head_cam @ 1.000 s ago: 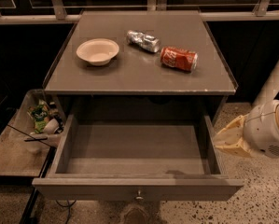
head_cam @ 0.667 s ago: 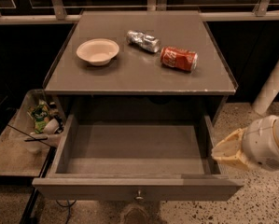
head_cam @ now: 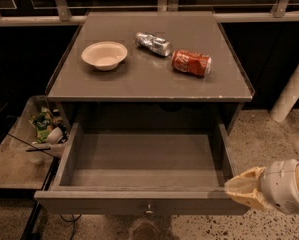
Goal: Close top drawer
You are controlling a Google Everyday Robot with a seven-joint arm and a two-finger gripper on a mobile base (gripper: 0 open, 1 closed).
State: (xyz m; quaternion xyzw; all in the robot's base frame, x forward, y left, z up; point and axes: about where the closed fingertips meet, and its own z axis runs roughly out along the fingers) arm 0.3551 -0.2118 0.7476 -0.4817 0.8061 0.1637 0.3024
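Note:
The top drawer (head_cam: 139, 204) of the grey-brown cabinet is pulled wide open toward me and is empty inside. Its flat front runs along the bottom of the view, with a small metal knob (head_cam: 149, 210) at its middle. My gripper (head_cam: 239, 189), tan-tipped on a white wrist, is at the lower right, just beside the right end of the drawer front. I cannot tell if it touches the front. The lower drawers are hidden under the open one.
On the cabinet top (head_cam: 139, 79) lie a white bowl (head_cam: 104, 55), a crushed silver can (head_cam: 153, 44) and a red soda can (head_cam: 191, 63) on its side. A clear bin with trash (head_cam: 41, 129) stands at the left. A white post (head_cam: 291, 91) rises at the right.
My gripper has moved down and toward me along the drawer's right side, from beside the side wall to the right end of the drawer front. The drawer has not moved.

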